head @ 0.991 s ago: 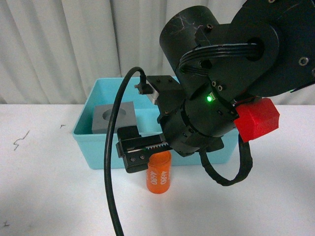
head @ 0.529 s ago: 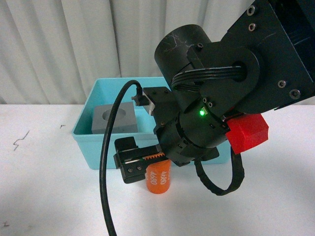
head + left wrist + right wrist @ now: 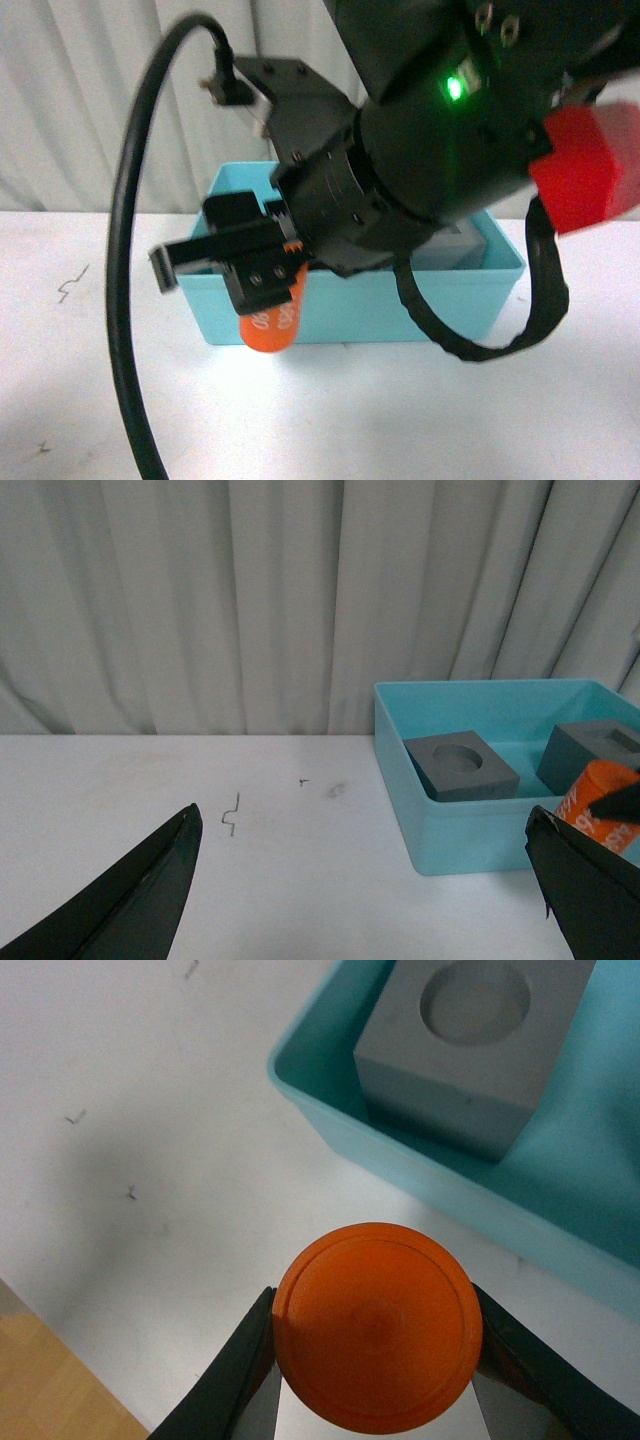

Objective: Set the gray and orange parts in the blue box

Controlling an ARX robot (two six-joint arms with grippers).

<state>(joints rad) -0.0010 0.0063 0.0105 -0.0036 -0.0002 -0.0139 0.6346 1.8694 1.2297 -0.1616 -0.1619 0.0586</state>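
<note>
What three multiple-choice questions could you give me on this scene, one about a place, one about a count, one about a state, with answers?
1. Where is the matte gray cube with the round recess?
A. On the white table
B. Inside the light turquoise-blue plastic tray
C. In the left tool

2. How many gray cubes lie in the tray?
A. One
B. Two
C. Three

3. What is the right tool doing?
A. Hanging open and empty
B. Shut on a gray cube
C. Shut on the small orange cylinder with white numbers

Answers:
1 B: the left wrist view shows it within the tray walls.
2 B: the cube with the square recess sits beside it.
3 C: the right wrist view shows both fingers pressed on the cylinder's sides, outside the tray.
</note>
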